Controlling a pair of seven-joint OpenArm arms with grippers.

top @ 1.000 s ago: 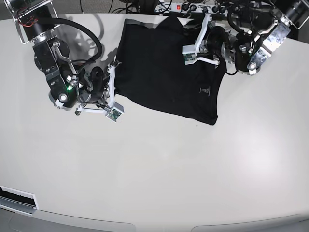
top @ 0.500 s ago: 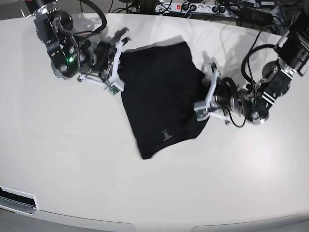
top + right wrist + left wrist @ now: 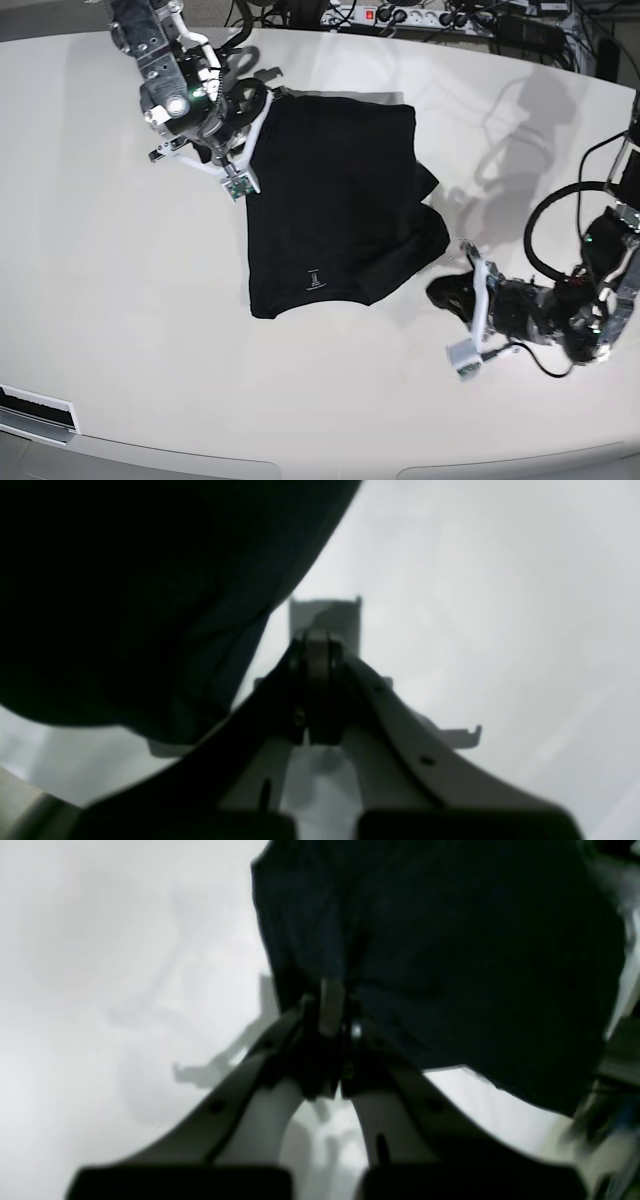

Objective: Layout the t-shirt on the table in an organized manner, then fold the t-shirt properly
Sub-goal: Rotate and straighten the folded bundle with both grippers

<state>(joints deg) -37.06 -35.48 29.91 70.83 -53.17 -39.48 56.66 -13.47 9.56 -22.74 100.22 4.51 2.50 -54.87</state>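
The black t-shirt (image 3: 330, 200) lies mostly flat on the off-white table (image 3: 120, 330), its small light mark (image 3: 313, 278) near the front hem edge. My right gripper (image 3: 250, 135) sits at the shirt's back-left corner, jaws shut. In the right wrist view, cloth (image 3: 125, 580) lies on the table to the left of the gripper (image 3: 317, 650). My left gripper (image 3: 445, 295) is raised at the front right, shut, just off the shirt's right bulge. The left wrist view shows the left gripper (image 3: 332, 1010) in front of the shirt's edge (image 3: 450, 940).
A power strip (image 3: 400, 15) and loose cables run along the table's far edge. The left arm's cable loops (image 3: 545, 225) hang over the right side. The table's curved front rim (image 3: 300, 465) is near, with a dark slot (image 3: 35, 410) at the front left.
The shirt has swung round and spread toward the front, its marked end now nearest me. The left arm swept from the back to the front right. The right arm moved to the back left.
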